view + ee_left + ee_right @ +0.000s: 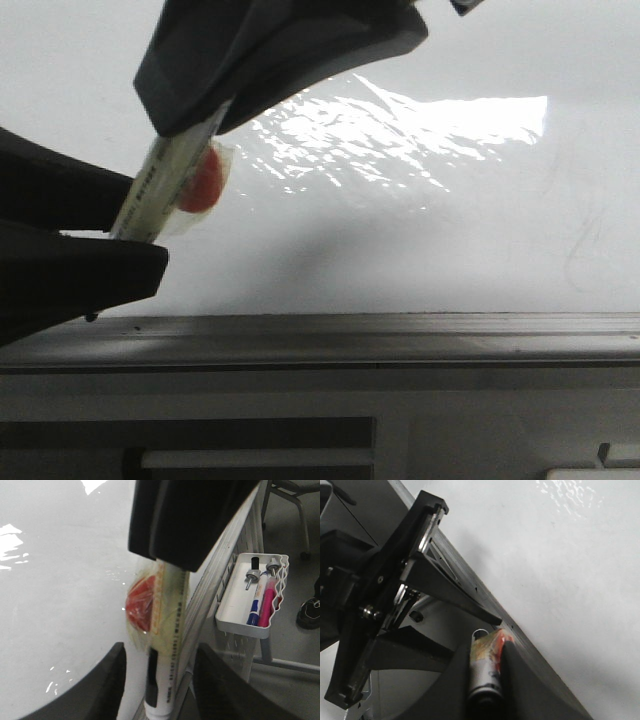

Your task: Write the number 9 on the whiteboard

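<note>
The whiteboard is glossy with a bright glare patch and a grey metal edge strip. No black stroke of the number 9 shows on it, only a faint grey smudge at the right. A white marker wrapped in clear tape with a red blob hangs just in front of the board. My right gripper is shut on its upper part, as the right wrist view shows. My left gripper stands open around the marker's lower end, with gaps on both sides. It also shows at the left edge of the front view.
A white tray holding several markers hangs on a perforated panel beside the board. Chair legs and a shoe are on the floor beyond it. A grey frame runs below the board's edge.
</note>
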`<action>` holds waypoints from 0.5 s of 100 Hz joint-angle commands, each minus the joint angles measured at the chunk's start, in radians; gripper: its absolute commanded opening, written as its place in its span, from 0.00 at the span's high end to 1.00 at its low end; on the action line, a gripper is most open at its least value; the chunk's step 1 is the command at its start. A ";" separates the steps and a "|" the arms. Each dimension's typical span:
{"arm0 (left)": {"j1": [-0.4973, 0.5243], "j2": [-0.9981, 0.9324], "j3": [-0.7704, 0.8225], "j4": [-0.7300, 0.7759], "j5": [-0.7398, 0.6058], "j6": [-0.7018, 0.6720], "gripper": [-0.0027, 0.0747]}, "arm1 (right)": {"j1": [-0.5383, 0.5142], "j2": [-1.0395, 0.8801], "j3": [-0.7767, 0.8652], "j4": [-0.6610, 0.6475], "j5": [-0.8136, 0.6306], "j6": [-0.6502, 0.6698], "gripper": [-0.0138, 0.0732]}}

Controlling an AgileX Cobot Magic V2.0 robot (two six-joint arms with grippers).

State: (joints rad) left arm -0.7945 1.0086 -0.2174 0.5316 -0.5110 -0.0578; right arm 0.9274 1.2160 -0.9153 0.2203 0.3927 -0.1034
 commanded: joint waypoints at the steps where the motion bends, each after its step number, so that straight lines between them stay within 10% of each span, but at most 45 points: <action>1: -0.004 -0.008 -0.026 -0.056 -0.079 -0.011 0.51 | -0.002 -0.022 -0.034 -0.012 -0.065 -0.012 0.92; 50: -0.004 -0.185 -0.026 -0.294 -0.026 -0.009 0.51 | -0.230 -0.162 -0.040 -0.019 -0.059 0.033 0.90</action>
State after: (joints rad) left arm -0.7945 0.8436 -0.2174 0.2722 -0.4779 -0.0601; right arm 0.7466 1.0872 -0.9153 0.2090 0.3927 -0.0786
